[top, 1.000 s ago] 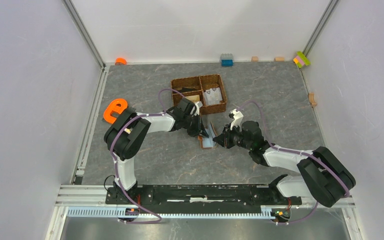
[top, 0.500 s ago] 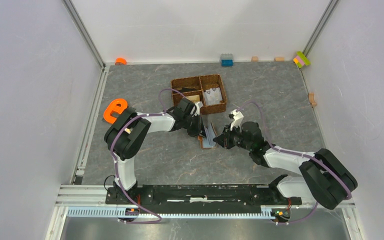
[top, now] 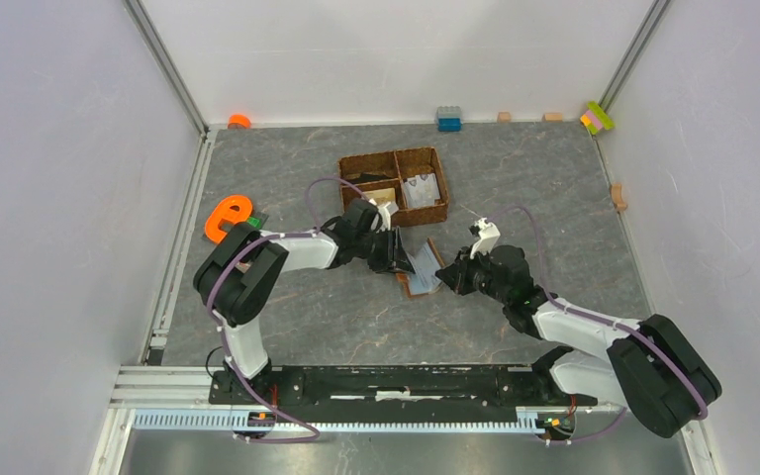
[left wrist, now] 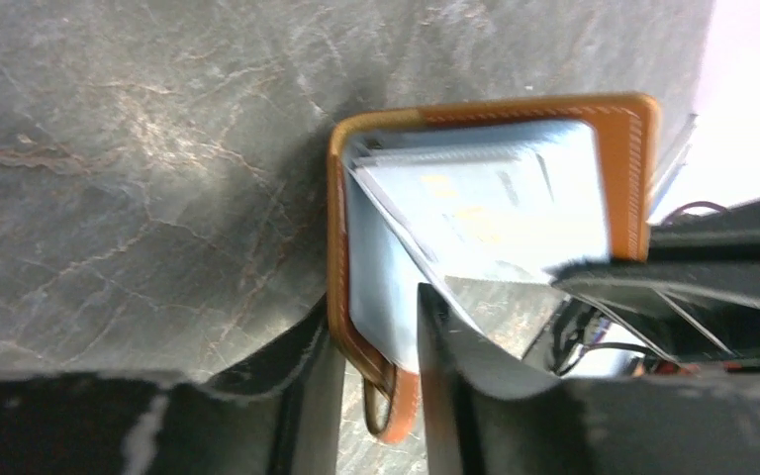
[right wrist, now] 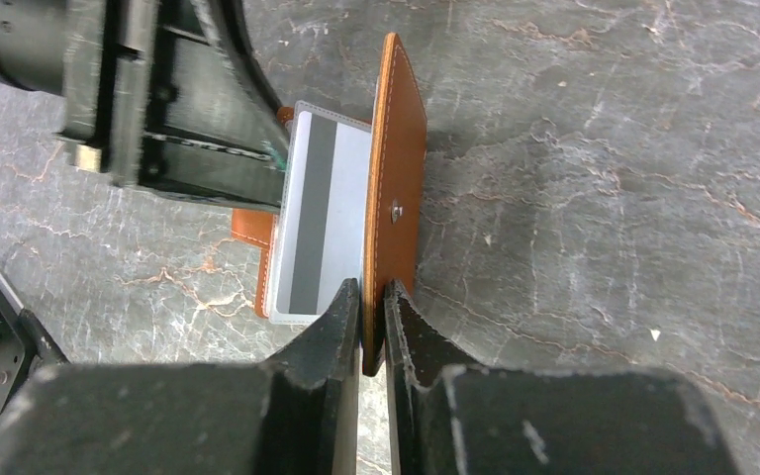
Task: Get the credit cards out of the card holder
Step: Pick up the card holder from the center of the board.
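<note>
The card holder (top: 419,285), a brown bifold wallet with a pale grey-blue inside, is open between both grippers at the middle of the table. My left gripper (top: 399,259) is opening around its left flap; in the left wrist view that flap's brown edge (left wrist: 341,297) sits between the gripper's (left wrist: 376,332) fingers. My right gripper (top: 448,276) is shut on the other brown flap (right wrist: 401,178), pinching its near edge, as the right wrist view (right wrist: 373,297) shows. A pale grey credit card (right wrist: 322,213) with a dark stripe sticks out of the inside. Another pale card (left wrist: 485,198) shows in a pocket.
A brown woven compartment basket (top: 394,185) stands just behind the grippers. An orange object (top: 226,218) lies left of the left arm. A blue block (top: 448,119) and small coloured blocks (top: 598,117) line the back wall.
My right gripper has moved right and a little nearer with its flap, so the wallet has opened wider. My left gripper has started opening around the other flap, shifting slightly.
</note>
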{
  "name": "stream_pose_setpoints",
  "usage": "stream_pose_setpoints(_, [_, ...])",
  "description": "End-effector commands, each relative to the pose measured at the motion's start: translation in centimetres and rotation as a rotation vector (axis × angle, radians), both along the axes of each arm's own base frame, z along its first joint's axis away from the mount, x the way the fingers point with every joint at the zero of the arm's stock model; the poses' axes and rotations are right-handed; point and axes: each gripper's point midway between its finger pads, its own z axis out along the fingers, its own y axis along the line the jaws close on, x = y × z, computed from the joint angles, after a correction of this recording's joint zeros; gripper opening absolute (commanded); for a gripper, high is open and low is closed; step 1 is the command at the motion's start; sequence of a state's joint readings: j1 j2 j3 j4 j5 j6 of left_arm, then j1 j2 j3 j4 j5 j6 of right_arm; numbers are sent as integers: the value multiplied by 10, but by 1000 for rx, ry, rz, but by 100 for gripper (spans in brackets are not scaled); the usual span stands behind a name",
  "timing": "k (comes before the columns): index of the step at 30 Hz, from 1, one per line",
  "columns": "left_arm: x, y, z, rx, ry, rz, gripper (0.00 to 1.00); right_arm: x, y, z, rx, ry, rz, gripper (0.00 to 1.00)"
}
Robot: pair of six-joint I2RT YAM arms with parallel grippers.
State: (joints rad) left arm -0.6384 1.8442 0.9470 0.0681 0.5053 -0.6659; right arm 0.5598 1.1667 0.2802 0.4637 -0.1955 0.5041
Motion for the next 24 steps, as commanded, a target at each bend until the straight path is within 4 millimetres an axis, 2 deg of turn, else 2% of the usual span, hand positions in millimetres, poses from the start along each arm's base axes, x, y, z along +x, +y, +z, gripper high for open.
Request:
stream_pose_setpoints(1, [9,-9,44,-191,-78,11,42,9,-2,17,61,-52,-40,0])
stream_pose_setpoints(6, [7,-10,52,-242,-96,9,62,7,1,16,80,-38,-22,0])
stream_pose_setpoints(13, [7,-9,46,-236,-67,21,74,6,6,11,85,-8,7,0])
stream_pose_setpoints(16, [8,-10,43,-230,-58,21,76,5,7,11,86,-4,13,0])
stream_pose_setpoints(17, [8,-9,41,-224,-52,22,74,5,7,11,85,-5,13,0])
stream_pose_setpoints(19, [9,-10,38,-215,-46,22,65,5,7,10,86,-3,14,0])
stream_pose_setpoints(21, [9,-10,34,-203,-36,19,50,5,7,9,83,0,14,0])
stream_pose_setpoints(24, [10,-10,31,-196,-29,18,17,5,6,9,80,1,11,0])
